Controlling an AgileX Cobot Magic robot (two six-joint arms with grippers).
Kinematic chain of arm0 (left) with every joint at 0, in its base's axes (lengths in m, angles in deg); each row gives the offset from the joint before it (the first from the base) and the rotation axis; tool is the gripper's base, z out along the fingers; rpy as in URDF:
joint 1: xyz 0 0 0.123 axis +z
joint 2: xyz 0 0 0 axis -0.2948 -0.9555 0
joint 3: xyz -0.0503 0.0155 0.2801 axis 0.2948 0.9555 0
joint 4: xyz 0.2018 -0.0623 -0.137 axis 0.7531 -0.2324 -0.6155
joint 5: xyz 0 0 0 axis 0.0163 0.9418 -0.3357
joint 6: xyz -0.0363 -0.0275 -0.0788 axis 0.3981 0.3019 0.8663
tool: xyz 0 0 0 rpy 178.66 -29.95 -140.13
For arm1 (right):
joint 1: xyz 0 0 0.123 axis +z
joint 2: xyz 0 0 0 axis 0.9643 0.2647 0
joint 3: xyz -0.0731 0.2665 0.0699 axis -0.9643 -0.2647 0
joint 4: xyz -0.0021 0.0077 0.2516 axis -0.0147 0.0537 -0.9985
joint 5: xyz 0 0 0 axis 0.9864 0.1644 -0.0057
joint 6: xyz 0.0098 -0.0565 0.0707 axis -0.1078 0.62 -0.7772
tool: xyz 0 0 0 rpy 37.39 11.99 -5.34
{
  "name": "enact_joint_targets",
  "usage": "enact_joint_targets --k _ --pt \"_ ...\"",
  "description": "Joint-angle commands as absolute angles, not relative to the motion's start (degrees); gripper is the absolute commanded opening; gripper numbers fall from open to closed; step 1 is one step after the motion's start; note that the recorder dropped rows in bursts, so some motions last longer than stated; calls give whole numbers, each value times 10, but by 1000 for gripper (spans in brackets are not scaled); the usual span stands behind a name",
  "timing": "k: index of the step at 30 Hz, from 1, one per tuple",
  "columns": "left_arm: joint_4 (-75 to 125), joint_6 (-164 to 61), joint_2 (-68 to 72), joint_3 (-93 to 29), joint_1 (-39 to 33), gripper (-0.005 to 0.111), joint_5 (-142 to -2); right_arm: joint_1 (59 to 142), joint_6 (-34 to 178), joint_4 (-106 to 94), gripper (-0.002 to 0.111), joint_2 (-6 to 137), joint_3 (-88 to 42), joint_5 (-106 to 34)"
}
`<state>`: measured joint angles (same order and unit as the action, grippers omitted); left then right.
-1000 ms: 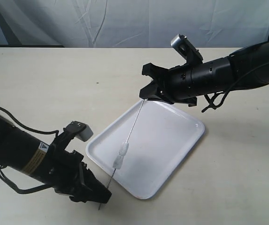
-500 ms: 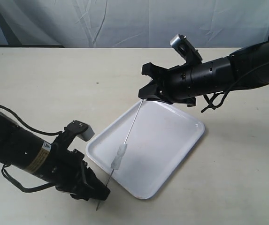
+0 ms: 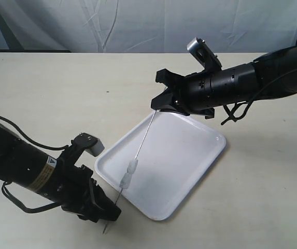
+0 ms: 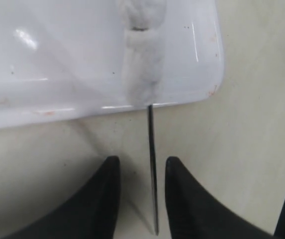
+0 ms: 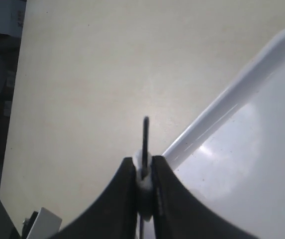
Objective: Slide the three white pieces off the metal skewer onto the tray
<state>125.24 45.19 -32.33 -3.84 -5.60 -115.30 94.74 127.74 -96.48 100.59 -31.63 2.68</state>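
The metal skewer (image 3: 145, 136) slants from my right gripper (image 3: 157, 109) down across the tray (image 3: 189, 155) to my left gripper (image 3: 110, 212). The white pieces (image 3: 129, 174) sit bunched on its lower part, above the tray's near rim. In the left wrist view the white pieces (image 4: 142, 64) sit just over the tray (image 4: 57, 50), and the bare skewer (image 4: 151, 164) passes between the spread jaws of my open left gripper (image 4: 141, 162) without touching them. My right gripper (image 5: 143, 162) is shut on the skewer (image 5: 145, 137), with a small white lump (image 5: 143, 178) squeezed between its fingers.
The tray lies diagonally on a beige table (image 3: 60, 93), with a grey cloth backdrop (image 3: 138, 23) behind. The right arm (image 3: 241, 83) reaches in over the tray's far corner. The left arm (image 3: 29, 171) lies low at the front left.
The left gripper has shifted slightly up and left along the skewer's lower end, and the skewer's tip has swung a little left. The right gripper has stayed put.
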Motion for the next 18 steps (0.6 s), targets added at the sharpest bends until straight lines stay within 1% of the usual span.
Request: enact_joint_targets --k 1,6,8,11,12,18 --pt "1252 450 -324 -42 -58 27 -1158 947 1282 -980 2 1000 -314 36" --pt "1252 450 -324 -42 -58 20 -1158 947 1282 -980 2 1000 -314 38" --pt "1252 450 -324 -42 -58 15 -1158 947 1282 -980 2 1000 -314 39" --pt "1252 447 -324 -42 -58 2 -1153 947 1282 -980 2 1000 -314 39" --pt "1252 442 -324 -42 -58 0 -1153 947 1282 -980 2 1000 -314 39" --pt "1252 437 -324 -42 -58 0 -1153 947 1282 -979 2 1000 -314 39"
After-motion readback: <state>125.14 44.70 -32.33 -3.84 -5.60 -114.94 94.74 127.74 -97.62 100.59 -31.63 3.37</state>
